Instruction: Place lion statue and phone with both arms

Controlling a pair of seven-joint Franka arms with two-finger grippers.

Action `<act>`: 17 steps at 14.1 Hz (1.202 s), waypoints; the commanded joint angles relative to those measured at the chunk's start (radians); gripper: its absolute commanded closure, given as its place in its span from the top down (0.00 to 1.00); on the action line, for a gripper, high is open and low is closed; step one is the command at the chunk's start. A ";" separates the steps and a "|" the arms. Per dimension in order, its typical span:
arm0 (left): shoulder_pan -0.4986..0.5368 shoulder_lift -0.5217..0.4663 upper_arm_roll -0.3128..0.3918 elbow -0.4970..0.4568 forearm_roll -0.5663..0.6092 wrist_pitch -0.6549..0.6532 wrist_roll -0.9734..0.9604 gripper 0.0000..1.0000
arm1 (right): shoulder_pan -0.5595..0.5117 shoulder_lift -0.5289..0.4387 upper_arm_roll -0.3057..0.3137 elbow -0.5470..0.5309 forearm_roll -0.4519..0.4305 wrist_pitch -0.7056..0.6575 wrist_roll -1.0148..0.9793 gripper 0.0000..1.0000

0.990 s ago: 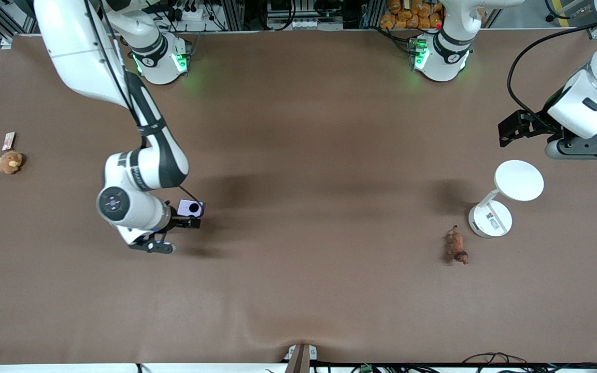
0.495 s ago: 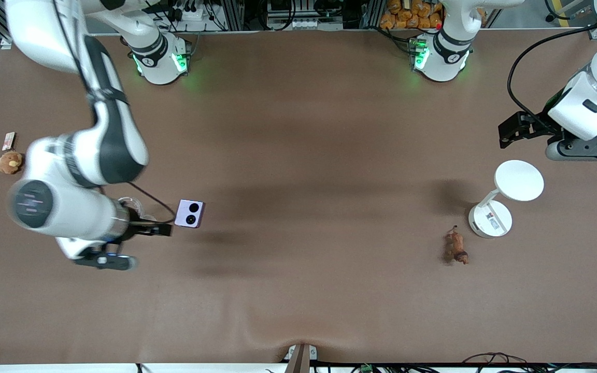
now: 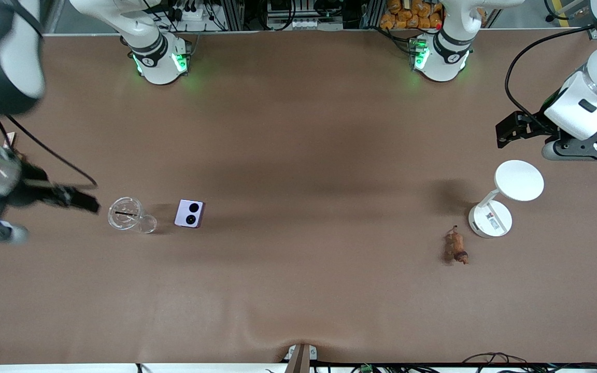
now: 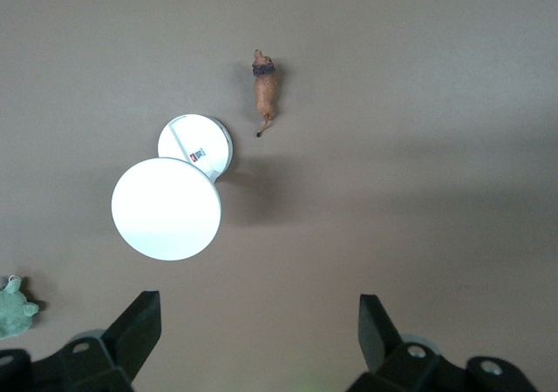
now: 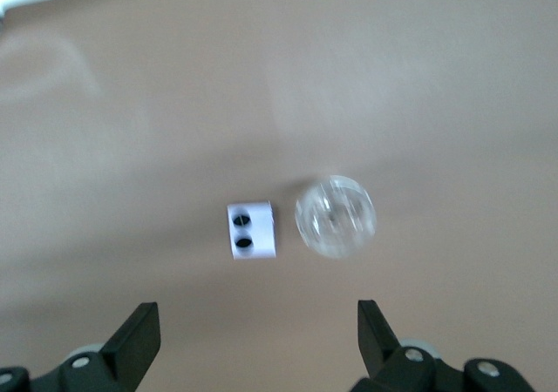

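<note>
A wide brown surface (image 3: 298, 290) fills the front view. Nearest the front camera, toward the left arm's end, the lion statue (image 3: 456, 248) stands upright, a small reddish-brown figurine with a darker head. Just beside it and slightly farther from the camera stands a white lamp (image 3: 506, 199) with a round head and round base. Toward the right arm's end, well apart from the lion, the lavender phone (image 3: 189, 213) lies flat, its two black camera circles facing up. A clear drinking glass sits just beside it, closer to that end's edge.

The right tool (image 3: 78, 199) hangs over the surface near that edge, beside the glass, fingers spread wide and holding nothing. The left tool (image 3: 511, 127) waits above the surface near the left arm's end, over a spot farther from the camera than the lamp, also wide open and empty. A green plush toy (image 4: 13, 307) shows at the edge of the left wrist view.
</note>
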 commanded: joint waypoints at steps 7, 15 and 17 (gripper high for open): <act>0.042 -0.014 -0.036 0.021 0.000 -0.009 0.009 1.00 | -0.070 -0.331 0.013 -0.219 -0.007 -0.170 0.000 1.00; 0.070 -0.028 -0.070 0.020 -0.003 -0.039 0.009 1.00 | -0.181 -0.492 0.171 -0.452 -0.082 -0.061 0.000 1.00; 0.068 -0.028 -0.070 0.020 -0.003 -0.039 0.007 1.00 | -0.195 -0.530 0.172 -0.505 -0.084 -0.030 0.000 1.00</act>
